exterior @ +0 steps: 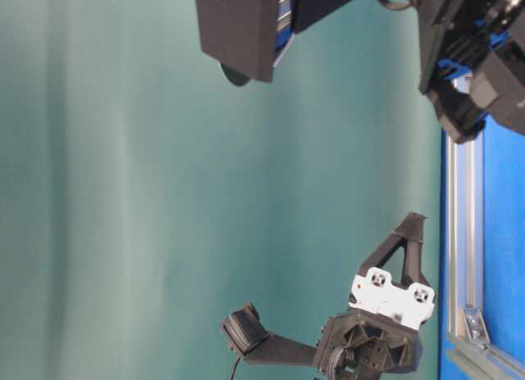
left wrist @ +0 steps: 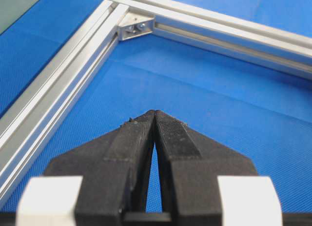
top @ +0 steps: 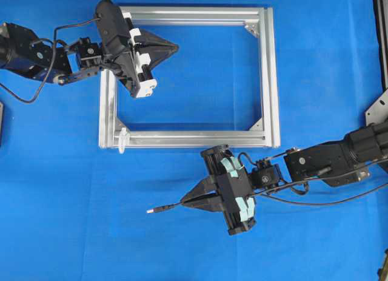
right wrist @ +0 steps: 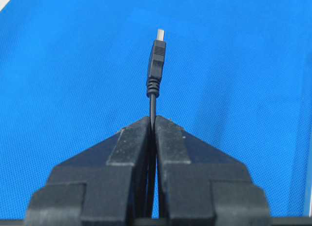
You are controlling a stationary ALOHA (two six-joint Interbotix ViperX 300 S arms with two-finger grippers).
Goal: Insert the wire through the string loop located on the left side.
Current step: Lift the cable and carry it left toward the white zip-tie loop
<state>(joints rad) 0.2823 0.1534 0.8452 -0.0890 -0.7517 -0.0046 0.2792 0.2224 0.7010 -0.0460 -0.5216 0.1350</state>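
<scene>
One silver frame (top: 267, 74) is lying on the blue mat (top: 60, 202), with one string loop (top: 123, 139) sticking out at its lower-left corner. The left gripper (top: 174, 48) is hovering inside the frame, fingers pressed together on nothing. The right gripper (top: 184, 203) is pinching the single wire (top: 165, 208) below the frame, its plug pointing left, well apart from the loop.

One wire (top: 159, 209), one frame (top: 270, 74), apparently one loop (top: 123, 139)

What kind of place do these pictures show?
Probably a robotics lab bench: a blue cloth-covered table, a silver aluminium rectangular frame, and two black robot arms, the right hand gripping a thin black wire.
</scene>
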